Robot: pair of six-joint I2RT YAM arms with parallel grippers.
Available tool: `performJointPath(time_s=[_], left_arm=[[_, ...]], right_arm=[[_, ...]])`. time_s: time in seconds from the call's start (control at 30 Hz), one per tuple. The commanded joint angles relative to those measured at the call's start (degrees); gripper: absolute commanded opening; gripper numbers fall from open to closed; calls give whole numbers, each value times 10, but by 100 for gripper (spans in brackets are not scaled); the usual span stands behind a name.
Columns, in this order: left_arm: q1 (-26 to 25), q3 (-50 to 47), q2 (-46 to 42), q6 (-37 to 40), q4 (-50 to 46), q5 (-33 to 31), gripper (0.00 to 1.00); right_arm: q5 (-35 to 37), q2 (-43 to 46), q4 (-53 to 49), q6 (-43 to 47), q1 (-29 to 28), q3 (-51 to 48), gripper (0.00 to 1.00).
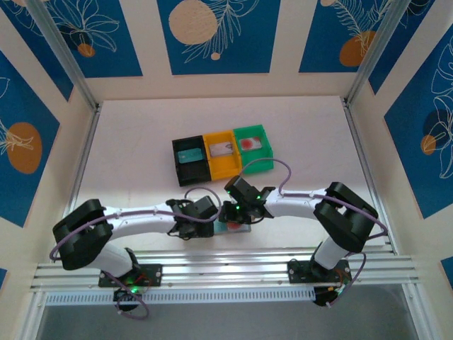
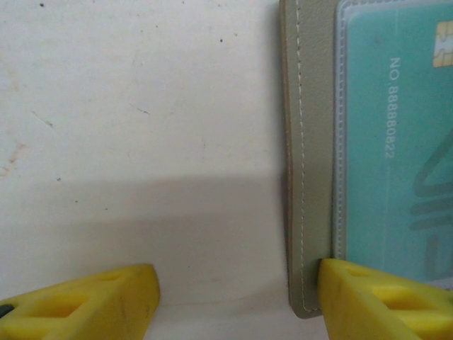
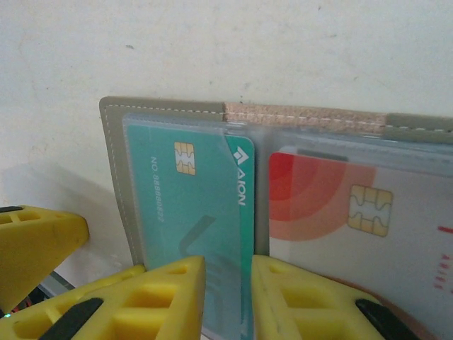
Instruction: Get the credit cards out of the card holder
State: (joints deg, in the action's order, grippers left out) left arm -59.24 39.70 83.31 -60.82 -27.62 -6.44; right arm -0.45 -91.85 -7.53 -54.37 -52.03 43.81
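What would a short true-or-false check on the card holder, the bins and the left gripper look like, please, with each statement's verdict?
1. The card holder lies open on the table. True.
2. A teal card sits in one of its clear pockets. True.
3. The green bin has no card in it. False: a card with a red dot lies in it.
4. The left gripper is shut tight. False: it is part open, with one finger at the holder's edge.
5. The holder's other pocket holds a black card. False: it holds a pale card with red arcs.
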Motion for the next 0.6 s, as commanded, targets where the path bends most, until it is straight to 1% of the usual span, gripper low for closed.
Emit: performJointPath(time_s=[0.0,0.37,0.57], left_arm=[[3,-43,32,-16,46,35,64],[-4,-65,48,-26,74,42,64],[-6,-65,49,-26,76,41,64]], right_arm=[[9,-9,4,-3,3,-16,25],[40,-6,-2,6,0,-23,25],[90,-1,-42,22,-18,-5,26]])
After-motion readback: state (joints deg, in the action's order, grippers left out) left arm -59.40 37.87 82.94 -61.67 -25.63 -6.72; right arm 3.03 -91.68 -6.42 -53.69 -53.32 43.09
